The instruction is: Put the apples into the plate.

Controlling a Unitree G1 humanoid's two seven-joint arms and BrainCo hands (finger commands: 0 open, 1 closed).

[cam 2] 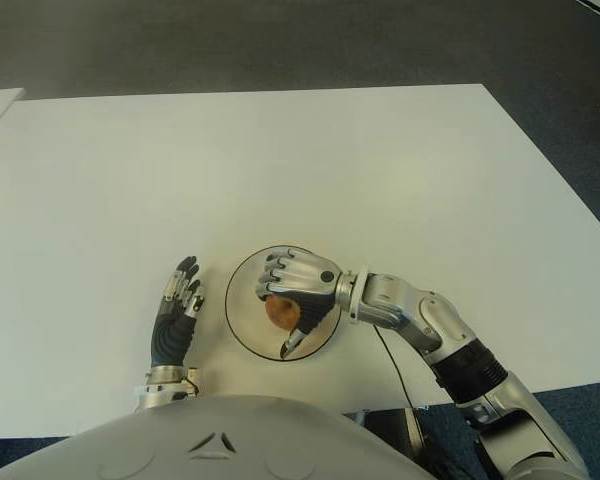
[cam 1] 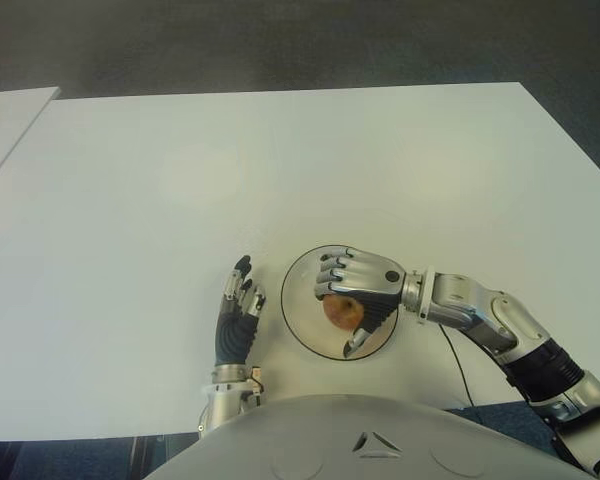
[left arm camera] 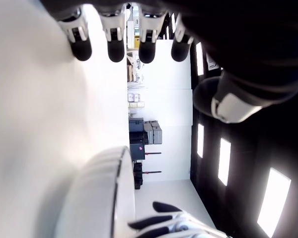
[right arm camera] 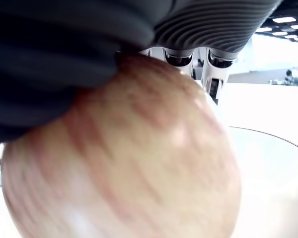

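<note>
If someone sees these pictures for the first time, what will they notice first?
First, the right robot hand, curled around an apple above the white plate near the table's front edge. Next, the left robot hand, just left of the plate, with its fingers stretched out and holding nothing.

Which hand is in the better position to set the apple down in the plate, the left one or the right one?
The right hand. Its fingers are curled around the apple, directly over the plate, so it probably only needs to lower and release. The left hand shows beside the plate, on its left, open and holding nothing.
</note>
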